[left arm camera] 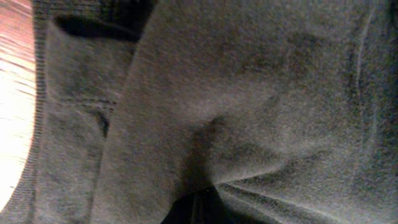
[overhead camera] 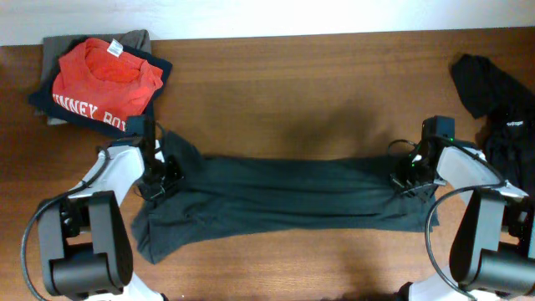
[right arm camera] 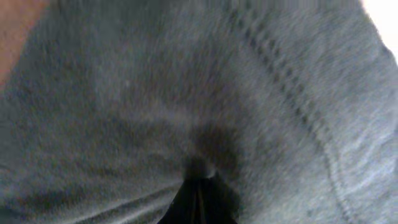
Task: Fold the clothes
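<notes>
A dark charcoal garment (overhead camera: 284, 196) lies stretched in a long band across the middle of the table, its lower left part spreading toward the front edge. My left gripper (overhead camera: 159, 186) is shut on its left end and my right gripper (overhead camera: 407, 180) is shut on its right end. In the left wrist view the grey fabric (left arm camera: 249, 93) fills the frame and puckers into the closed jaws at the bottom. The right wrist view is likewise filled by cloth (right arm camera: 155, 93), with a stitched seam (right arm camera: 292, 93) running down it and a pinch at the jaws. No lettering shows in either wrist view.
A red T-shirt (overhead camera: 104, 79) lies on a pile of folded dark and olive garments (overhead camera: 50, 104) at the back left. A crumpled black garment (overhead camera: 493, 96) sits at the right edge. Bare wooden table (overhead camera: 318, 84) lies behind the stretched garment.
</notes>
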`<action>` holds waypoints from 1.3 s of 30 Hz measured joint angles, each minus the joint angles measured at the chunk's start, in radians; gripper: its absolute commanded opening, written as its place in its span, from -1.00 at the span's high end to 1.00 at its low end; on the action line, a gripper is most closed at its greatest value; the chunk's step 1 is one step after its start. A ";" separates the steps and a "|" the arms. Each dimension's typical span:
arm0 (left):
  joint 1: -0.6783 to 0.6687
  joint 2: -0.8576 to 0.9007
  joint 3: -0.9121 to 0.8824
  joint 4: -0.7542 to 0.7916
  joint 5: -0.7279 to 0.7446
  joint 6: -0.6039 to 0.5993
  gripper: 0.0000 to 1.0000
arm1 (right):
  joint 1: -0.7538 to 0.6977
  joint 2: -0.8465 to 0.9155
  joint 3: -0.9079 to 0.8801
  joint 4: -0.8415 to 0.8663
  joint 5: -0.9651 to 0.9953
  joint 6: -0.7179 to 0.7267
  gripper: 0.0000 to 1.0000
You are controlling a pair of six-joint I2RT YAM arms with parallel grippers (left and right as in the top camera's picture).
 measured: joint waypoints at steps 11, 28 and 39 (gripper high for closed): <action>0.051 0.039 0.091 -0.185 -0.061 0.003 0.96 | -0.001 0.053 0.235 -0.261 0.058 -0.006 0.70; 0.055 0.030 0.295 -0.432 -0.110 0.010 -0.98 | -0.210 0.055 0.606 -0.588 0.005 -0.217 -0.98; 0.055 0.030 0.295 -0.435 -0.061 0.083 -0.99 | -0.407 0.055 0.476 -0.531 -0.182 -0.465 -0.98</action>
